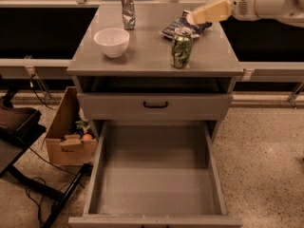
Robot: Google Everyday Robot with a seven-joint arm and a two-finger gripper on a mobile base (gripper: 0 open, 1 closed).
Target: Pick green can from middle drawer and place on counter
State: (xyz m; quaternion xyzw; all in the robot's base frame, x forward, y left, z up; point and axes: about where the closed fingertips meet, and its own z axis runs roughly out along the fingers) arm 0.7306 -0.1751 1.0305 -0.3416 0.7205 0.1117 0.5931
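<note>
The green can (182, 47) stands upright on the counter (142, 58), near its front right, free of any hold. My gripper (205, 13) hovers above and to the right of the can, apart from it, open and empty; its cream fingers (212, 10) point left over the back right of the counter. The middle drawer (156, 179) is pulled out low in front of the cabinet, and its flat grey floor is bare.
A white bowl (112, 41) sits on the counter's left. A crinkled silver can (127, 5) stands at the back. A dark snack bag (179, 26) lies behind the green can. A cardboard box (71, 137) and black stand legs (33, 186) are on the floor at left.
</note>
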